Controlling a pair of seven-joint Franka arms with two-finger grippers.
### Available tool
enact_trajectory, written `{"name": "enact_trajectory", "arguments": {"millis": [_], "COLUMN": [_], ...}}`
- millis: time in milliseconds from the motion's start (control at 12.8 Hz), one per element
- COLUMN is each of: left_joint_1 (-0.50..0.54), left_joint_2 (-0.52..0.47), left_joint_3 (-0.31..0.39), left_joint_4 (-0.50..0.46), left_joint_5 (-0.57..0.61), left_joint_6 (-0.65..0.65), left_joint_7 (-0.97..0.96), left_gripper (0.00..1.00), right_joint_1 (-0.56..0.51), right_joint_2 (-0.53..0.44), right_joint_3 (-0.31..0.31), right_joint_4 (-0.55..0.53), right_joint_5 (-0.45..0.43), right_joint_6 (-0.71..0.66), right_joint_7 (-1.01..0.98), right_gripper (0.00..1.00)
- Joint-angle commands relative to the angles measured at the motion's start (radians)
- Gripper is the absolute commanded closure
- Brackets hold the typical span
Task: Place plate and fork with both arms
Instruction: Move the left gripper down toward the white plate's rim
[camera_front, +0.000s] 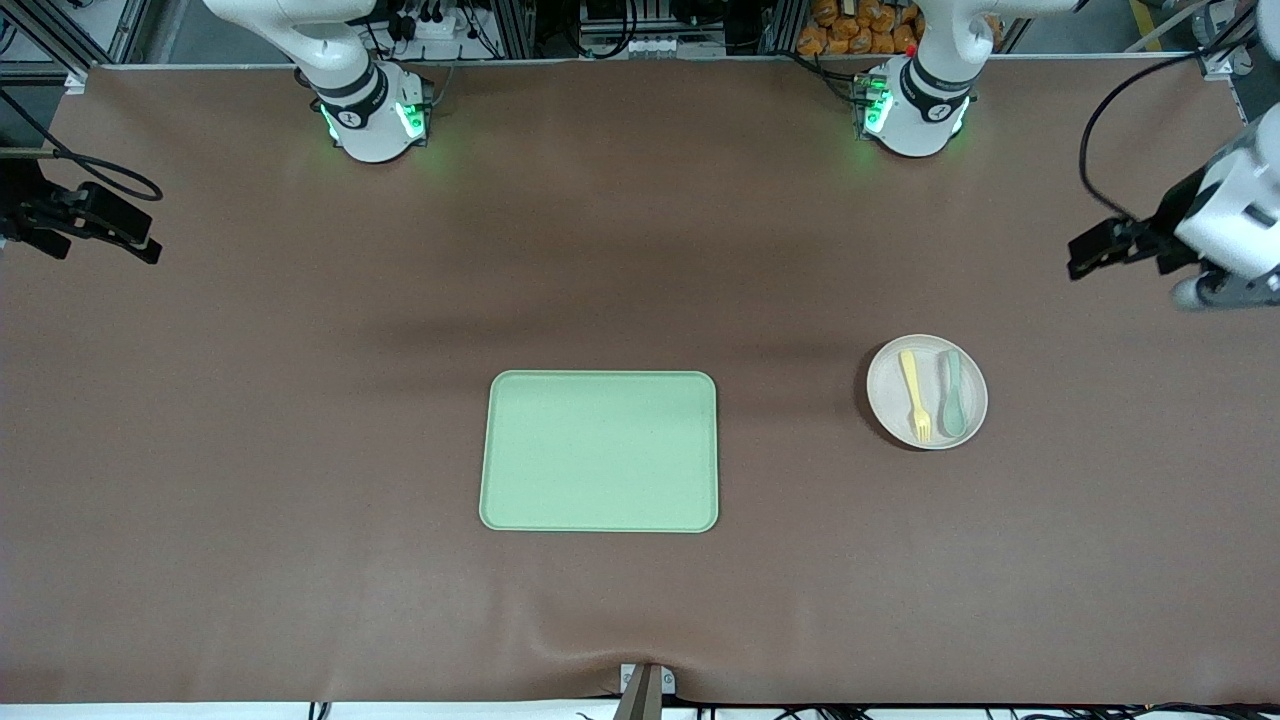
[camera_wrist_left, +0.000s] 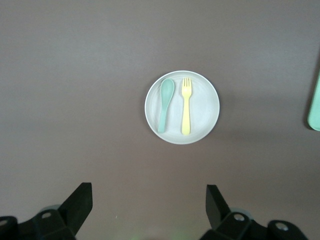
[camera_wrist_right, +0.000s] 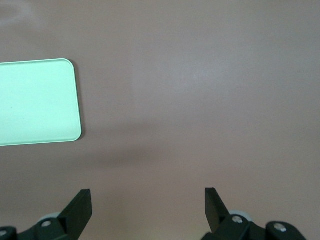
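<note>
Nearest you lies the light-green tray (camera_front: 599, 451), flat on the brown table cover (camera_front: 300, 400) at mid-table, with nothing on it; a little farther from you, and toward the left arm's end of the table, sits the cream plate (camera_front: 927, 392), well apart from the tray; on the plate you have the pale-yellow fork (camera_front: 915, 395) and the grey-green spoon (camera_front: 952, 393) side by side without touching, the fork on the tray's side, its tines and the spoon's bowl both pointing toward you. Farther still, the left gripper (camera_wrist_left: 149, 210) hangs in the air over the table's edge at the left arm's end; its wrist view shows the fingers (camera_wrist_left: 80, 202) spread wide with nothing between them, the plate in view between them on the table. The right gripper (camera_wrist_right: 148, 209) hovers at the right arm's end, its fingers (camera_wrist_right: 81, 205) likewise wide and empty; in the front view you see only what seems its dark tip (camera_front: 90, 225). The left arm is moving; the right arm waits.
</note>
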Motion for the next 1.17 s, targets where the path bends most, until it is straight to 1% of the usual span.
{"name": "enact_trajectory", "arguments": {"millis": [0,156,468,545,623,935,1091], "left_joint_1": [0.005,0.034,0.047,0.069,0.074,0.077,0.109], "left_joint_2": [-0.04,-0.036,0.044,0.069,0.095,0.2,0.251], "left_joint_3": [-0.002,-0.005,-0.002,-0.005,-0.005,-0.005,-0.006], "left_joint_4": [-0.188,-0.27,-0.34,-0.359,-0.371,-0.371,-0.371], "left_joint_5": [-0.01,-0.013,-0.015,-0.015,-0.016,-0.024,-0.085], "left_joint_6": [0.155,0.252,0.413,0.46,0.502,0.594,0.634], "left_joint_7": [0.0,0.0,-0.029,-0.03,-0.031,-0.036,-0.034], "left_gripper": [0.0,0.0,0.0,0.0,0.0,0.0,0.0], "right_joint_1": [0.006,0.006,0.009,0.01,0.01,0.012,0.012], "right_joint_2": [-0.006,-0.006,-0.005,-0.005,-0.005,-0.005,-0.005], "right_joint_3": [-0.002,-0.002,-0.002,-0.002,-0.002,-0.002,-0.002], "right_joint_4": [-0.004,-0.004,-0.004,-0.004,-0.004,-0.002,-0.004], "right_joint_5": [-0.006,-0.004,-0.004,-0.004,-0.004,-0.004,-0.004], "right_joint_6": [0.0,0.0,0.0,0.0,0.0,0.0,0.0], "right_joint_7": [0.003,0.003,0.003,0.003,0.003,0.003,0.003], "right_gripper": [0.0,0.0,0.0,0.0,0.0,0.0,0.0]}}
